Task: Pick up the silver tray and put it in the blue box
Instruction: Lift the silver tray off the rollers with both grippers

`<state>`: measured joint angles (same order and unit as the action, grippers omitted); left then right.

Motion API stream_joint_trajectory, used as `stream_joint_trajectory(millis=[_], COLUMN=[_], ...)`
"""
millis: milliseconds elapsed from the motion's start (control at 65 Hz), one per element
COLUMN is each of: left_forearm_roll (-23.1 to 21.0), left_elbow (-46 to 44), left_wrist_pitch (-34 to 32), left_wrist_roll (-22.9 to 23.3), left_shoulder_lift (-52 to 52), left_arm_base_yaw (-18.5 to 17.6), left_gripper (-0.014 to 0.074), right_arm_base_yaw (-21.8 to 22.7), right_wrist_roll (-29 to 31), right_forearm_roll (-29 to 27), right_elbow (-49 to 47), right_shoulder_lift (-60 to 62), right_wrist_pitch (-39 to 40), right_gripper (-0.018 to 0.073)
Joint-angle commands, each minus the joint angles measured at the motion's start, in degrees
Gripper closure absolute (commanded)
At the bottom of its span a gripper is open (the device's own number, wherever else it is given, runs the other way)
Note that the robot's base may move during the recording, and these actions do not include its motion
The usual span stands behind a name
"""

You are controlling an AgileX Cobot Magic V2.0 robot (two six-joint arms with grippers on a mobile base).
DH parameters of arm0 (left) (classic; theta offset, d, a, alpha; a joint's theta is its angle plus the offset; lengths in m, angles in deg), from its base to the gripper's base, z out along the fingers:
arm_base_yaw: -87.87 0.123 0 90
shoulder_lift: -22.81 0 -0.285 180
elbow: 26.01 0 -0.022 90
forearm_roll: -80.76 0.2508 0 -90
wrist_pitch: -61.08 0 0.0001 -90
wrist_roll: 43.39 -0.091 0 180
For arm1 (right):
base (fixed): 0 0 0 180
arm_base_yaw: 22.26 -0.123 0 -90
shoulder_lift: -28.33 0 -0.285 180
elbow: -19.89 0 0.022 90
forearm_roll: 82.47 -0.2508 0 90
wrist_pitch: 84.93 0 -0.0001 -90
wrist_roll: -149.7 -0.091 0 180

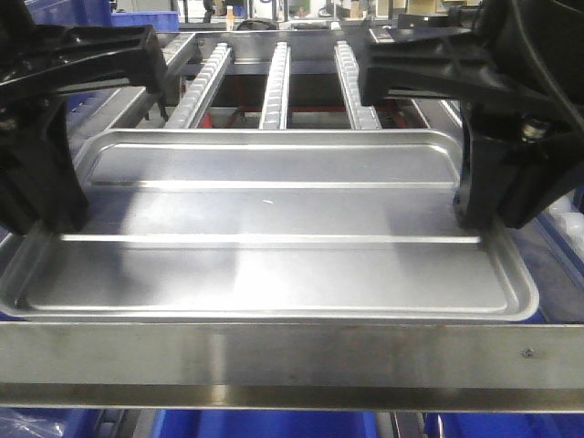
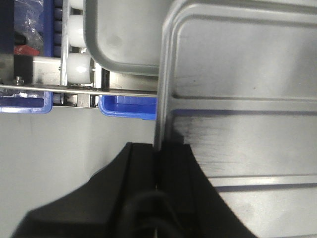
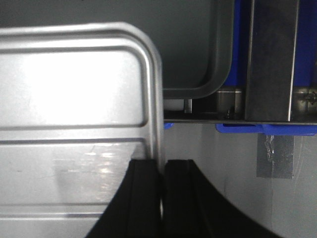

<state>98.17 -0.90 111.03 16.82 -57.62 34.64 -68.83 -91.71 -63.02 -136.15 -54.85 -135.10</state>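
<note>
Left arm: comes in from the upper left in the front view, and the left gripper hangs down at the left short edge of the silver tray. The fingertips are lost in black shadow there. The left wrist view is clearer: the left gripper has both fingers closed to a thin slit, with the tray rim pinched between them.

Centre: the tray sits level between the two grippers, long side across. It's behind the steel crossbar and in front of the roller rails. I can't tell whether it's resting on anything. In the wrist views its far corners overlap a second grey tray and a blue bin. More blue shows under the crossbar but is cut off by the frame edge.

Right arm: mirrors the left, reaching in from the upper right, with the right gripper down on the right short edge. The wrist body blocks the contact point. In the right wrist view the right gripper is closed almost fully, clamped on the tray rim.
</note>
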Motion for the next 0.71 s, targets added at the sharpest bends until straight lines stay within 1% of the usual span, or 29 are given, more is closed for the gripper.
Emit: stream_joint_trajectory(millis=[0, 692], left_forearm_roll=[1.7, 1.7], left_elbow=[-1.3, -1.3], left_wrist_pitch=[-1.0, -1.1], left_wrist_roll=[0.6, 0.6], left_shoulder_lift=[1.7, 1.6], left_arm_base_yaw=[-0.3, -0.3], left_gripper=[0.07, 0.07], right_arm_base_yaw=[0.2, 0.2], right_wrist_roll=[0.4, 0.4], right_forearm_roll=[2.6, 2.6], right_elbow=[-1.4, -1.4], right_shoulder_lift=[2.0, 2.0], right_wrist_pitch=[0.2, 0.2], right_gripper=[0.0489, 0.0489])
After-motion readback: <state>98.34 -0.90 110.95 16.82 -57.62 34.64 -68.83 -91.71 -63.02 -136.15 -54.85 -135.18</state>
